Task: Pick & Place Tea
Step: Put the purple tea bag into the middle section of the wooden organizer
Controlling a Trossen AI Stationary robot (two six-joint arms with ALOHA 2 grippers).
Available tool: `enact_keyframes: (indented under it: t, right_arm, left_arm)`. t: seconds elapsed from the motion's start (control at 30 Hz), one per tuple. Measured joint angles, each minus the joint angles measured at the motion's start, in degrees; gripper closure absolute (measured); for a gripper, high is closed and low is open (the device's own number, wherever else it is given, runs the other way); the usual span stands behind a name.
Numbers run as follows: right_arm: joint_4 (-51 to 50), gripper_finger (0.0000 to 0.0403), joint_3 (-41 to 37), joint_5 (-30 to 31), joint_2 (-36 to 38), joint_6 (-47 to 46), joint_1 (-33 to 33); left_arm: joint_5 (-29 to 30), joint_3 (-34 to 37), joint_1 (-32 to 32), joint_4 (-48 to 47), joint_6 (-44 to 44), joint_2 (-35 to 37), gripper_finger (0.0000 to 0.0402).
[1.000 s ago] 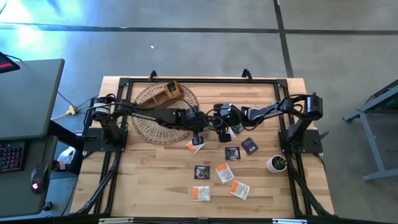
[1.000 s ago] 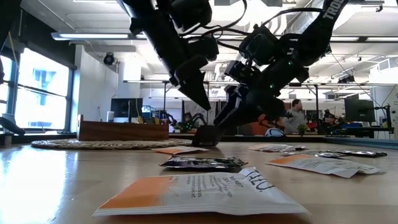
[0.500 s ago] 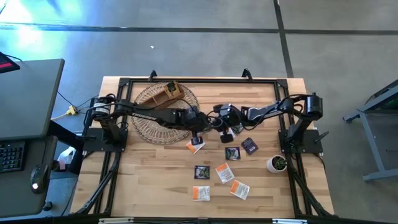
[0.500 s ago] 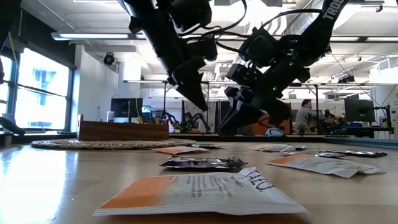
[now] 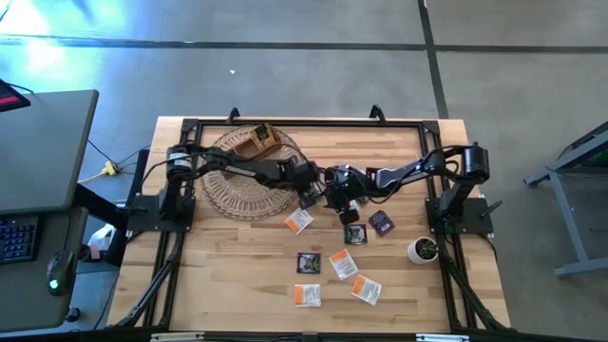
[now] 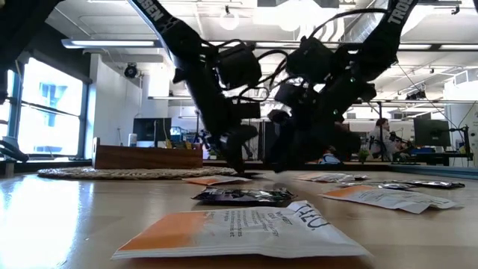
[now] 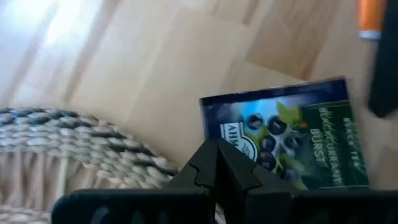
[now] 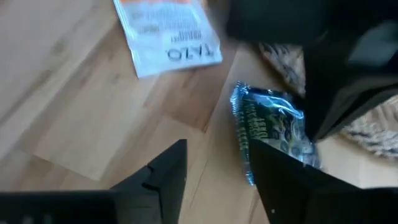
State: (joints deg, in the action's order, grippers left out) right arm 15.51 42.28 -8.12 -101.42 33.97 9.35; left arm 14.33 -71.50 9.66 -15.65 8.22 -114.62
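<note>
Left gripper [image 5: 312, 193] is shut and empty by a dark tea sachet [image 7: 292, 140], at the right edge of the woven mat [image 5: 224, 185] that carries the wooden box [image 5: 255, 141]. Right gripper [image 5: 339, 194] sits just beside it mid-table, fingers [image 8: 155, 180] spread and empty, the same dark sachet between them in its wrist view. Other sachets lie flat on the table [image 5: 228, 266]: orange-white one [image 5: 298, 220] near the grippers, rest scattered toward the front, white plant pot [image 5: 423, 250] at right.
</note>
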Motion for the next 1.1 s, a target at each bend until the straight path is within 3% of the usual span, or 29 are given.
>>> enact_keyframes:
  t: [0.23, 0.37, 0.6, 0.77, 0.97, 1.1]
  right_arm:
    - [2.45, 0.0209, 0.15, 6.27, -3.37, 3.80, 0.58]
    - [5.51, 0.0214, 0.02, 6.47, -3.62, 4.29, 1.30]
    - [4.84, 0.0234, 0.02, 12.32, -3.64, 6.79, 1.52]
    - [1.67, 0.0272, 0.11, 13.50, -3.05, 6.46, 0.73]
    - [-0.90, 0.0338, 0.11, 23.29, -2.83, 7.09, -0.14]
    - [-0.99, 0.0390, 0.09, 19.22, -2.83, 7.07, 0.04]
  left_arm:
    - [-4.61, -0.11, -1.03, 0.75, 1.55, -1.22, 0.0401]
    - [-7.31, -0.04, -2.89, 2.65, 2.32, -1.30, 0.0401]
    - [-12.04, -0.94, -3.66, 2.30, 4.46, -1.45, 0.0401]
    - [-10.72, -0.92, -3.77, 1.57, 8.63, -0.65, 0.0401]
    - [-18.10, -0.59, -4.25, -0.76, 13.25, 0.89, 0.0401]
    - [-18.01, -0.59, -4.45, -0.50, 13.67, 0.90, 0.0401]
